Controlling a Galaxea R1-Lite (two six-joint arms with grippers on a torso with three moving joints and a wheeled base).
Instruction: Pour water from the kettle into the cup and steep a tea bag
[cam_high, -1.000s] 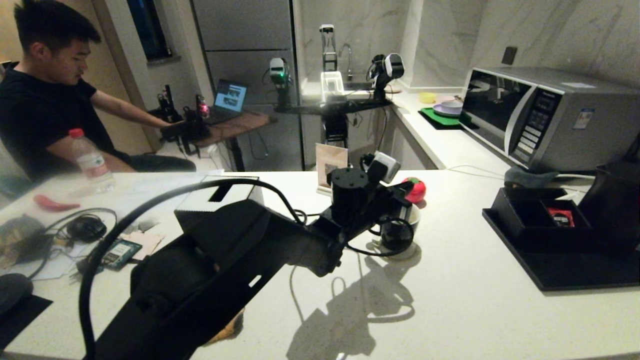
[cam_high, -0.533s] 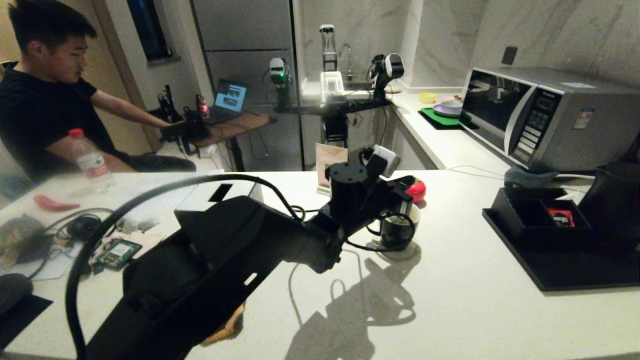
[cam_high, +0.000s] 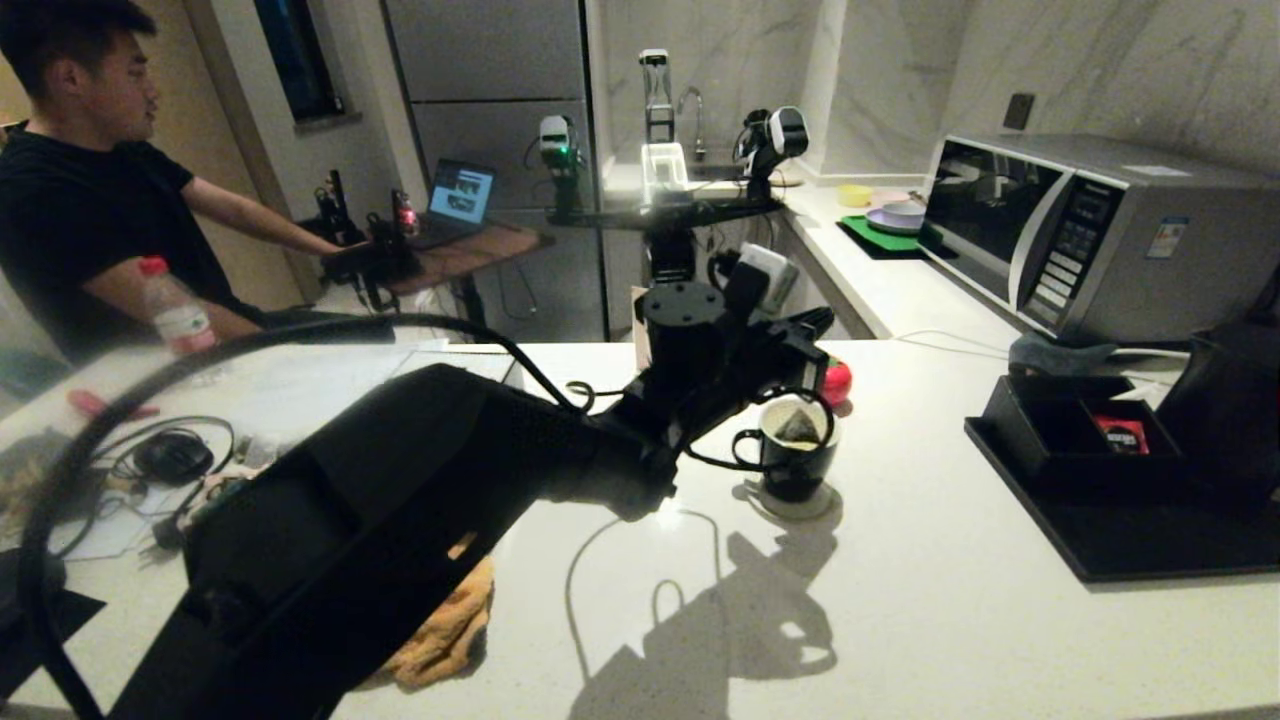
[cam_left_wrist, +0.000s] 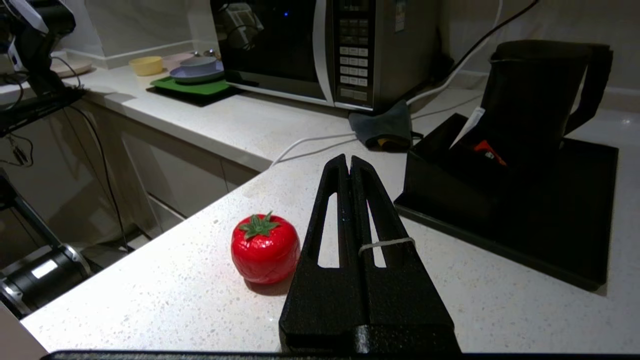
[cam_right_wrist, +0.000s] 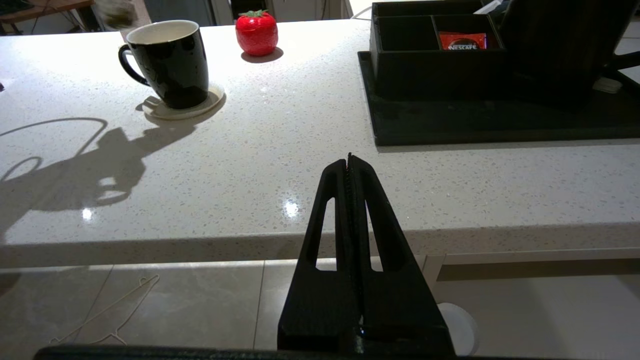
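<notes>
The black cup (cam_high: 795, 465) (cam_right_wrist: 170, 60) stands on a pale coaster mid-counter. Just over its mouth hangs the greyish-tan tea bag (cam_high: 800, 428) (cam_right_wrist: 115, 11). My left gripper (cam_high: 822, 320) (cam_left_wrist: 347, 159) is raised above the cup and shut, with the bag's thin whitish string crossing one finger (cam_left_wrist: 387, 244). I cannot make out the water in the cup. The black kettle (cam_high: 1230, 400) (cam_left_wrist: 540, 95) sits on the tray at the right. My right gripper (cam_right_wrist: 350, 157) is shut and empty, raised near the counter's front edge.
A red tomato-shaped object (cam_high: 836, 380) (cam_left_wrist: 265, 248) sits just behind the cup. On the black tray (cam_high: 1150, 545), a divided box holds a red sachet (cam_high: 1120, 435). A microwave (cam_high: 1090, 230) is at the back right, a yellow cloth (cam_high: 450, 630) near front, a seated person at the left.
My left arm has risen, drawing the tea bag up so it now shows over the cup's mouth. The cup has not moved. The person has turned their head.
</notes>
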